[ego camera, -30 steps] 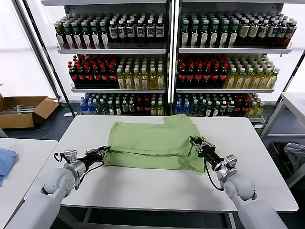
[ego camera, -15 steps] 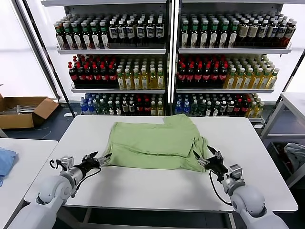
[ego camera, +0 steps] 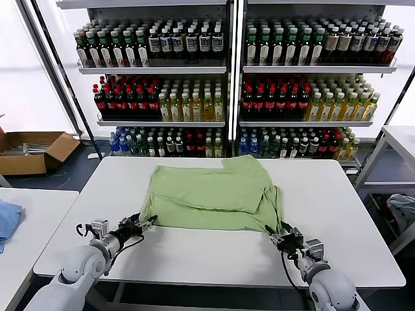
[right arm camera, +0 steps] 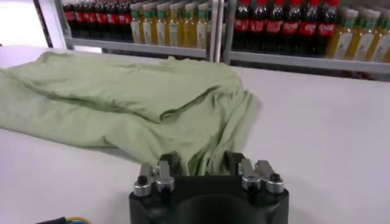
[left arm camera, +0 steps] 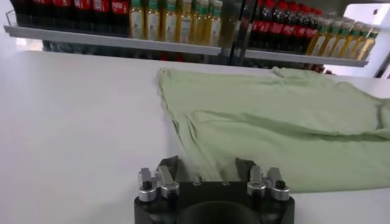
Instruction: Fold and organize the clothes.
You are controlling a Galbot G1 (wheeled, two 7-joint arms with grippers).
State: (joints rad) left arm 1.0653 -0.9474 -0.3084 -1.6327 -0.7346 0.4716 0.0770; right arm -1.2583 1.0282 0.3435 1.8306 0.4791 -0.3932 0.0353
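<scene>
The light green shirt (ego camera: 211, 197) lies folded in the middle of the white table (ego camera: 194, 259). My left gripper (ego camera: 141, 223) sits low on the table at the shirt's near left corner. In the left wrist view, the left gripper (left arm camera: 206, 170) is open, its fingers (left arm camera: 169, 168) apart and the edge of the shirt (left arm camera: 274, 115) running in between them. My right gripper (ego camera: 282, 234) is at the near right corner. There the right gripper (right arm camera: 203, 161) is closing on bunched folds of the shirt (right arm camera: 122, 91).
Shelves of bottles (ego camera: 227, 84) stand behind the table. At the far left a cardboard box (ego camera: 32, 149) sits on the floor, and a blue cloth (ego camera: 6, 217) lies on a side table. Another table (ego camera: 402, 139) stands at the right.
Both grippers let go of the shirt's near edge and opened wide. They slid toward the table's near side, then narrowed again at the shirt's near corners.
</scene>
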